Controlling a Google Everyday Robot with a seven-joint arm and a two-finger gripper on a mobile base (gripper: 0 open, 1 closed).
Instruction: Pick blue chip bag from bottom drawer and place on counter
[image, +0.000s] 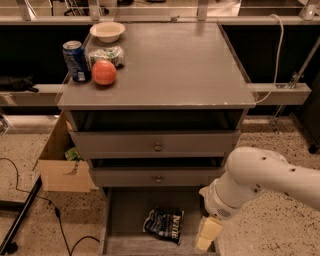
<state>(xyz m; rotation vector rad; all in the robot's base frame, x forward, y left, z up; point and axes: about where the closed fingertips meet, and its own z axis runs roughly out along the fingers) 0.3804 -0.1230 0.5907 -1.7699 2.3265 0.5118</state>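
Observation:
The blue chip bag (163, 224) lies crumpled on the floor of the open bottom drawer (125, 216), right of its middle, with white lettering up. My gripper (207, 234) hangs off the white arm (260, 180) at the drawer's right side, low and a short way right of the bag, not touching it. The counter (170, 60) is the flat grey top of the cabinet, above and behind.
On the counter's left side stand a blue soda can (76, 61), a red apple (104, 72), a green-and-white packet (106, 55) and a bowl (107, 31). Two knobbed drawers (157, 147) sit slightly open. A cardboard box (62, 167) and a cable (30, 195) lie left.

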